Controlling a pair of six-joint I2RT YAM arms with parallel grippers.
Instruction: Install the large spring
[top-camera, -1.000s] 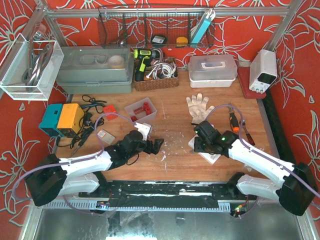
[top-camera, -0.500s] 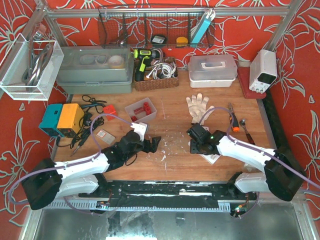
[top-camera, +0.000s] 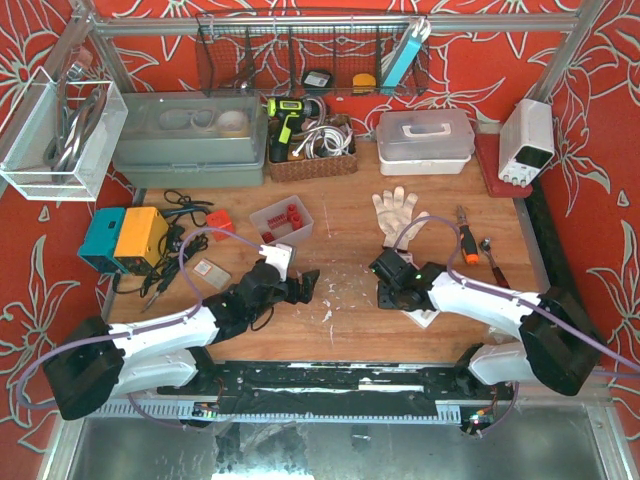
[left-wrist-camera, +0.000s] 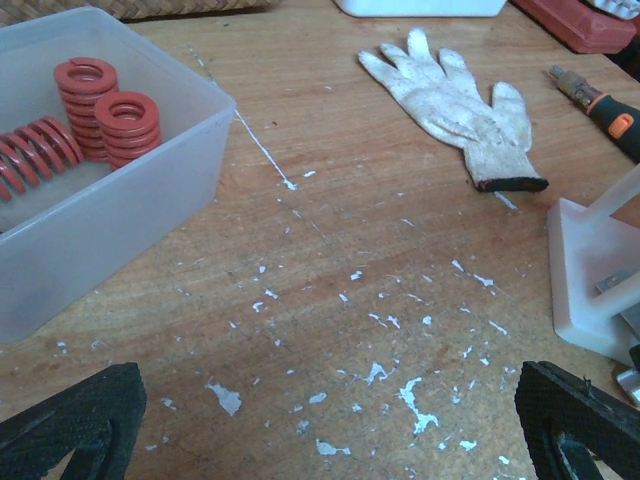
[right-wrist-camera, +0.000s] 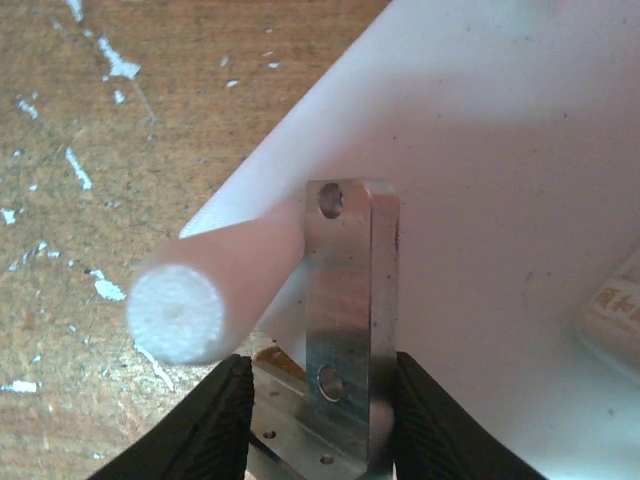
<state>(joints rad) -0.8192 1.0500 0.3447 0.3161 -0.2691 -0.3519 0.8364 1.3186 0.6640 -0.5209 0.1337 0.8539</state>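
Observation:
Several red springs (left-wrist-camera: 100, 115) lie in a clear plastic bin (left-wrist-camera: 130, 210), which the top view shows at the table's middle back (top-camera: 282, 222). My left gripper (left-wrist-camera: 330, 425) is open and empty, over bare wood to the right of the bin; the top view shows it too (top-camera: 305, 284). My right gripper (right-wrist-camera: 318, 405) is closing on the aluminium bracket (right-wrist-camera: 350, 290) of the white fixture (right-wrist-camera: 500, 180). The fixture's white peg (right-wrist-camera: 195, 295) points toward the camera. The fixture also shows in the left wrist view (left-wrist-camera: 590, 275) and the right gripper in the top view (top-camera: 388, 288).
A white work glove (top-camera: 398, 212) lies behind the fixture. An orange-handled screwdriver (top-camera: 467, 243) and a wrench lie to the right. A blue and yellow box (top-camera: 125, 238) with cables stands at the left. Storage boxes and a basket line the back edge.
My right gripper has moved down and is closing on the bracket. My left gripper has moved slightly back and left, toward the bin, still open.

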